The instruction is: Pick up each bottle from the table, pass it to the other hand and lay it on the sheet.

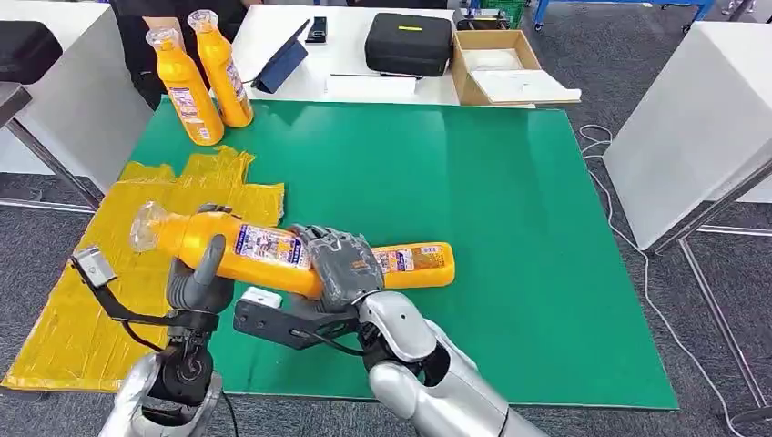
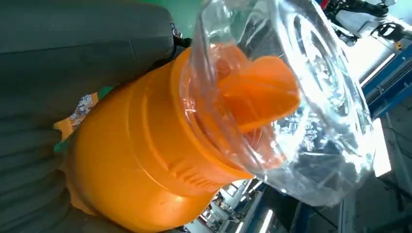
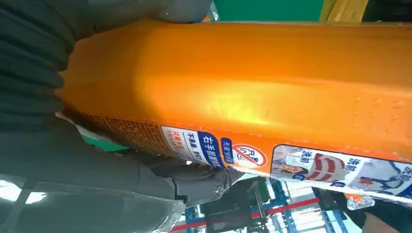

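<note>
Fingers (image 1: 208, 264) of the left hand (image 1: 198, 282) curled up around the neck end of an orange bottle (image 1: 273, 250), just behind its clear plastic cap (image 2: 291, 97). Right hand (image 1: 344, 266) wrapped over the base end of that same bottle, fingers closed snug on it, grip looking pretty firm from the right wrist view too. So both hands on it at once, bottle lying sideways, held up over the left-middle part of the green table (image 1: 473, 200), cap end poking out over the crinkly yellow sheet (image 1: 82, 309). Two more orange bottles (image 1: 205, 77) standing upright side by side at the far left corner. Beyond the green: black zip case (image 1: 409, 43), open cardboard box (image 1: 496, 68), tablet (image 1: 282, 62) propped on a white table.
</note>
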You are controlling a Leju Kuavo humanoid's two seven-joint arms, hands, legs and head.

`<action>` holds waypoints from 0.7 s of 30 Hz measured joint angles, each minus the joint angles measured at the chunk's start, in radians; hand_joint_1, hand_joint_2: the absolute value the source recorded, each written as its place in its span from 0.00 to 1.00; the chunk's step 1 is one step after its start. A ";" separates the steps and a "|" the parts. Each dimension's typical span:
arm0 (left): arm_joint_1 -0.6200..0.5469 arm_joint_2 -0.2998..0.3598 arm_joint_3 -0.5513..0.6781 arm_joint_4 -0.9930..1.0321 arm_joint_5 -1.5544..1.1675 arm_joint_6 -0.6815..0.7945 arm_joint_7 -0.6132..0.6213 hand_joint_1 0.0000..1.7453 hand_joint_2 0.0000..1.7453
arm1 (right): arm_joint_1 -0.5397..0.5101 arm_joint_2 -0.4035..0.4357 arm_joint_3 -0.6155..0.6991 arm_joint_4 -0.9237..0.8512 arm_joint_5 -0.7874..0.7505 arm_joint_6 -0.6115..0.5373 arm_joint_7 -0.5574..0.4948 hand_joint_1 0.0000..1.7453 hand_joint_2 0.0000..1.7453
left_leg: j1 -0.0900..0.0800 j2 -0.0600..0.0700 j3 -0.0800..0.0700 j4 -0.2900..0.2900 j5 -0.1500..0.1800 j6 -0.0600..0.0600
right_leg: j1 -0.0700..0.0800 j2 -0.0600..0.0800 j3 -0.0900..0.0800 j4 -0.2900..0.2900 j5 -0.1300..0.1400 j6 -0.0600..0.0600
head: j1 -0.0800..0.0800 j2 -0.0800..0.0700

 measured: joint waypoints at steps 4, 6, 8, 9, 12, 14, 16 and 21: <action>-0.002 -0.005 0.002 -0.002 0.001 -0.001 0.000 1.00 1.00 | -0.004 0.004 0.001 0.000 -0.006 0.004 0.011 1.00 1.00 | 0.000 0.000 0.000 0.000 0.000 0.000 | 0.000 0.000 0.000 0.000 0.000 0.000 | 0.000 0.000; -0.004 -0.007 0.002 -0.002 0.006 -0.003 0.004 1.00 1.00 | -0.006 0.004 0.002 0.000 -0.007 0.005 0.016 1.00 1.00 | 0.000 0.000 0.000 0.000 0.000 0.000 | 0.000 0.000 0.000 0.000 0.000 0.000 | 0.000 0.000; -0.005 -0.008 0.003 -0.002 0.008 -0.003 0.006 1.00 1.00 | -0.006 0.004 0.003 0.000 -0.007 0.005 0.019 0.02 1.00 | 0.000 0.000 0.000 0.000 0.000 0.000 | 0.000 0.000 -0.001 0.000 0.000 0.000 | 0.000 0.000; -0.006 -0.008 0.003 -0.002 0.009 -0.003 0.007 1.00 1.00 | -0.007 0.004 0.003 0.000 -0.007 0.005 0.019 0.00 0.00 | 0.000 0.000 0.000 0.000 0.000 0.000 | 0.000 0.000 -0.001 0.000 0.000 0.000 | 0.000 0.000; -0.014 -0.014 0.003 -0.002 0.010 -0.010 0.010 1.00 1.00 | -0.008 0.004 0.007 0.000 0.000 0.010 0.023 0.00 0.00 | 0.000 0.000 0.000 0.000 0.000 0.000 | 0.000 0.000 0.000 0.000 0.000 0.000 | 0.000 0.000; -0.021 -0.019 0.000 -0.001 0.010 -0.019 0.019 1.00 1.00 | -0.007 0.005 0.012 0.000 0.002 0.010 0.024 0.00 0.00 | 0.000 0.000 0.000 0.000 0.000 0.000 | 0.000 0.000 -0.001 0.000 0.000 0.000 | 0.000 0.000; -0.022 -0.028 -0.003 -0.002 0.008 -0.022 0.021 1.00 1.00 | -0.005 0.004 0.016 -0.001 0.002 0.010 0.024 0.00 0.00 | 0.000 0.000 0.000 0.000 0.000 0.000 | 0.000 0.000 -0.001 0.000 0.000 0.000 | 0.000 0.000; -0.026 -0.037 -0.003 -0.002 0.004 -0.023 0.022 1.00 1.00 | -0.002 -0.008 0.017 -0.018 0.010 0.014 0.019 0.00 0.00 | 0.000 0.000 0.000 0.000 0.000 0.000 | 0.000 0.000 -0.001 0.000 0.000 0.000 | 0.000 0.000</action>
